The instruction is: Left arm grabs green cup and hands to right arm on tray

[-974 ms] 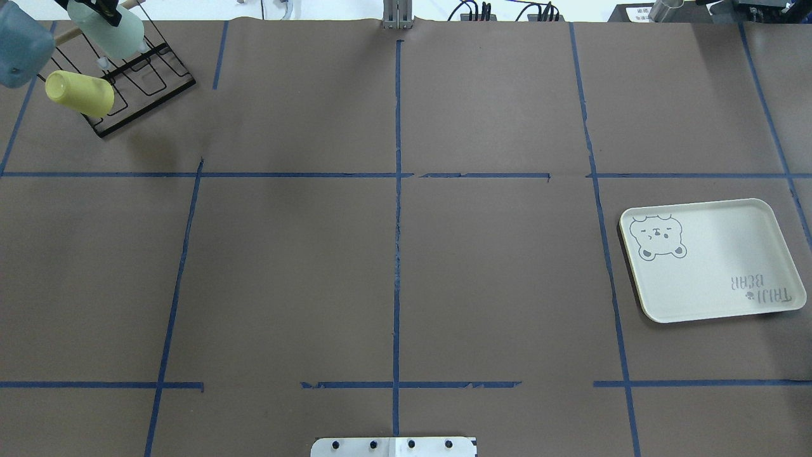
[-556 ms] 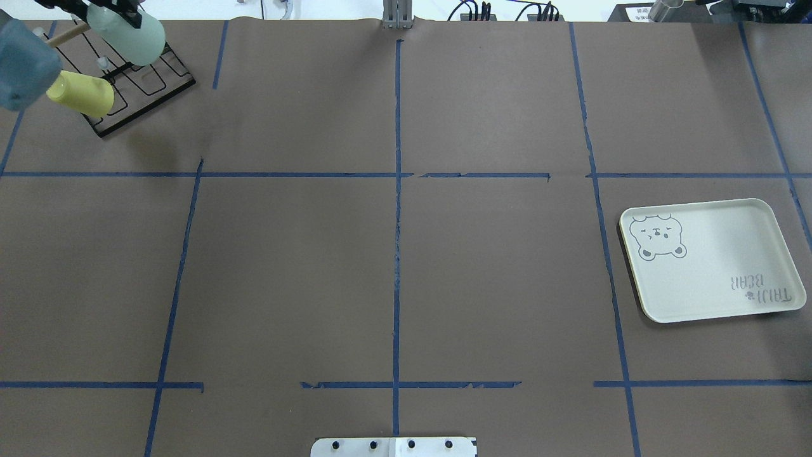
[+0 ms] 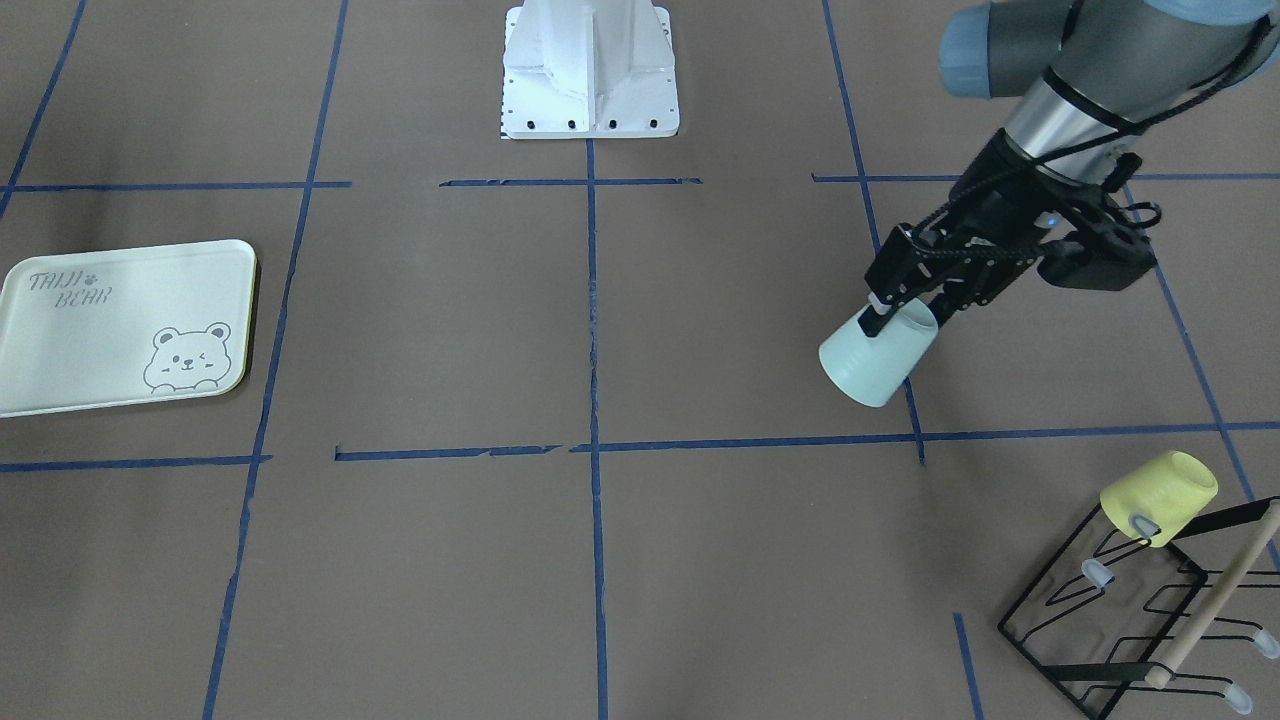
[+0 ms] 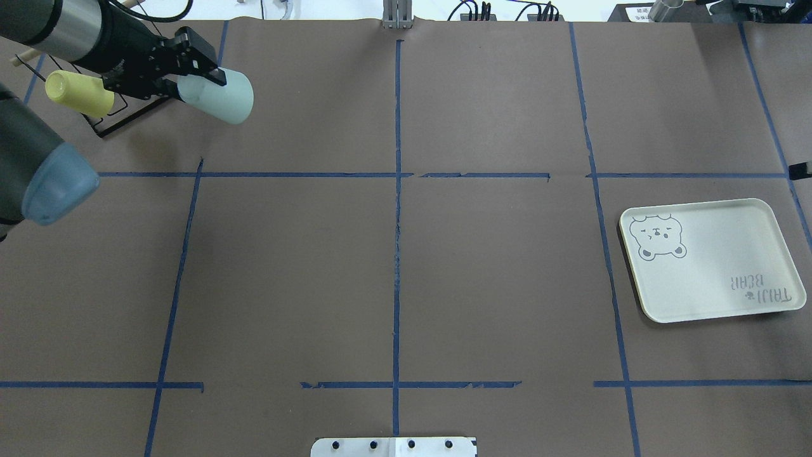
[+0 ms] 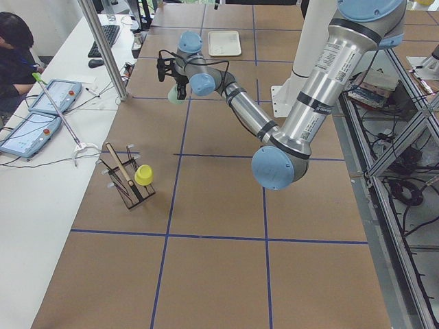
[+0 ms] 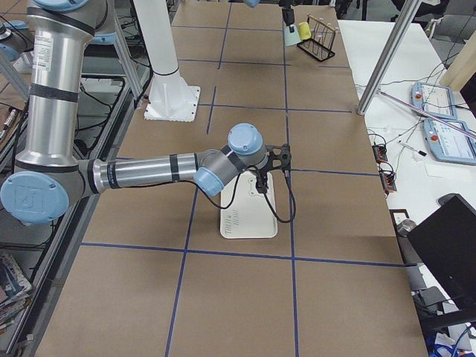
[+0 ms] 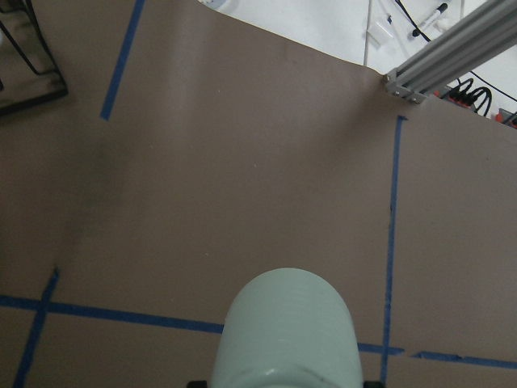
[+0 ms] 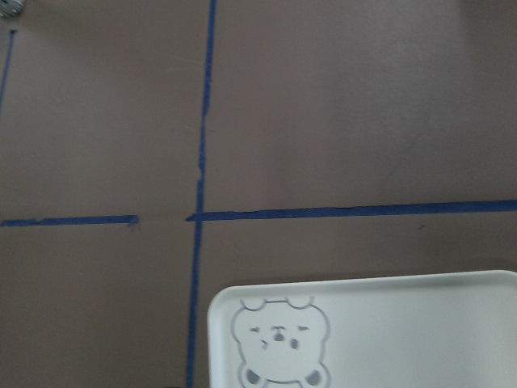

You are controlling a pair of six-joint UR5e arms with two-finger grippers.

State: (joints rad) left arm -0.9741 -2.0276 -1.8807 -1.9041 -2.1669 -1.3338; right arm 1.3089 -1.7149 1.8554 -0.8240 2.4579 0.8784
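My left gripper (image 3: 903, 312) is shut on the bottom end of the green cup (image 3: 872, 362). It holds the cup tilted, its open rim pointing away from the wrist, above the table and apart from the rack. The cup also shows in the overhead view (image 4: 221, 96), the left wrist view (image 7: 287, 331) and the exterior left view (image 5: 176, 100). The tray (image 4: 713, 257) lies flat at the table's right side, with nothing on it (image 3: 110, 330). My right gripper (image 6: 262, 186) hangs over the tray's far edge; it is open. The right wrist view shows the tray's bear corner (image 8: 380, 331).
A yellow cup (image 3: 1160, 497) sits tilted on a black wire rack (image 3: 1110, 620) with a wooden bar, at the far left corner in the overhead view (image 4: 79, 93). Blue tape lines cross the brown table. The robot's white base plate (image 3: 590, 70) is at the near middle edge.
The left arm has carried the green cup off the rack, rightward and nearer the table's middle. A small black part has come in at the overhead view's right edge.
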